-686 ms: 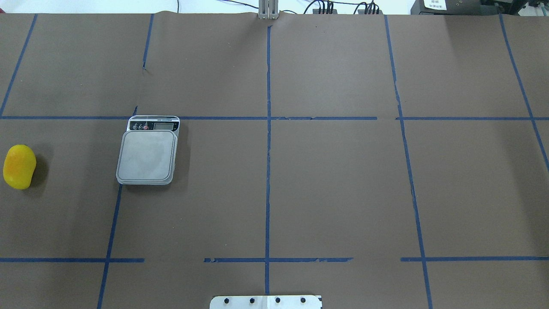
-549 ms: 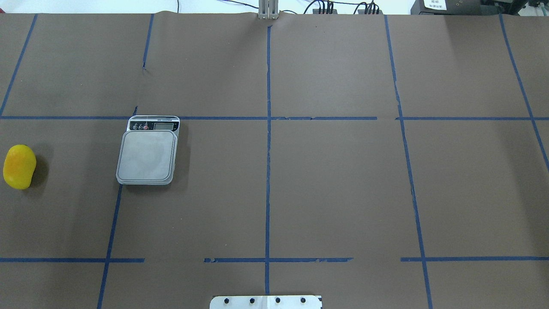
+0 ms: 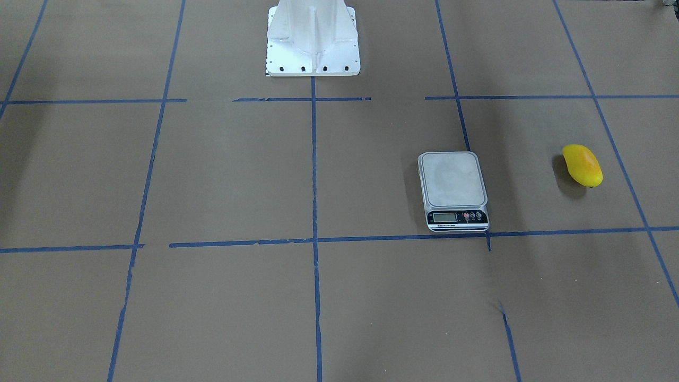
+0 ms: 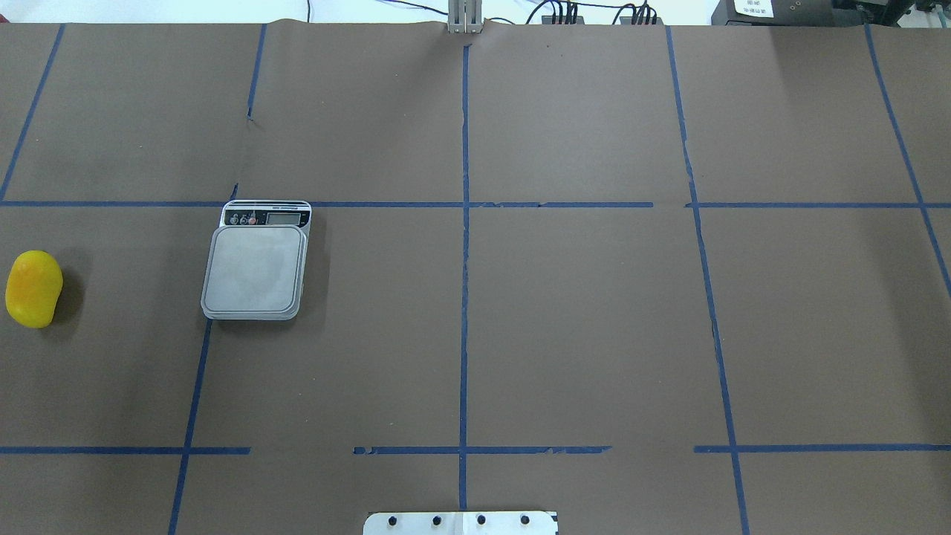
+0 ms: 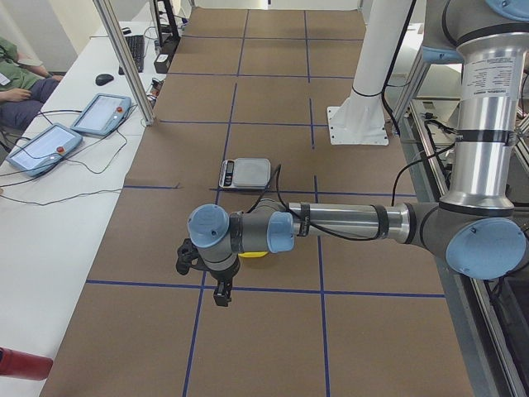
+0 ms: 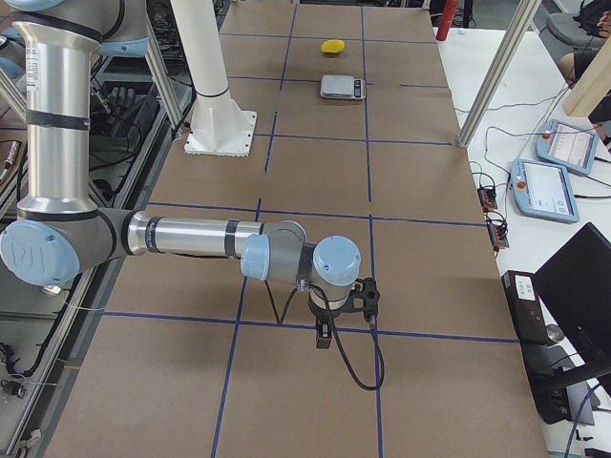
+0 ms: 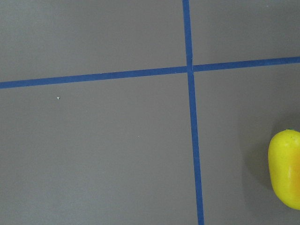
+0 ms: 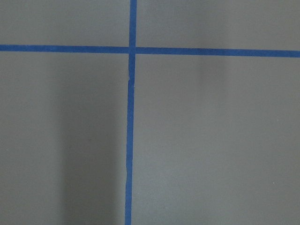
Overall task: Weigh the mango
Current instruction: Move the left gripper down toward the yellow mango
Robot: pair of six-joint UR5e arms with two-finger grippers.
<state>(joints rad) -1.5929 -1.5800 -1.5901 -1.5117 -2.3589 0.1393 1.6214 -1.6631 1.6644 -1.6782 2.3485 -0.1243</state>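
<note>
The mango (image 4: 33, 289) is yellow with an orange blush and lies on the brown table at the far left of the overhead view. It also shows in the front view (image 3: 582, 165), at the right edge of the left wrist view (image 7: 286, 168) and far off in the right side view (image 6: 332, 46). The grey scale (image 4: 255, 269) stands to its right with an empty platform (image 3: 452, 180). My left gripper (image 5: 184, 258) hangs above the table near the mango, which peeks out behind the arm (image 5: 254, 255). My right gripper (image 6: 369, 294) hangs far from both. I cannot tell whether either is open or shut.
Blue tape lines (image 4: 463, 223) divide the brown table cover. The white robot base (image 3: 312, 40) stands at the table's middle edge. Tablets (image 5: 45, 145) and cables lie on the side bench, and a person sits at the far left of the left side view.
</note>
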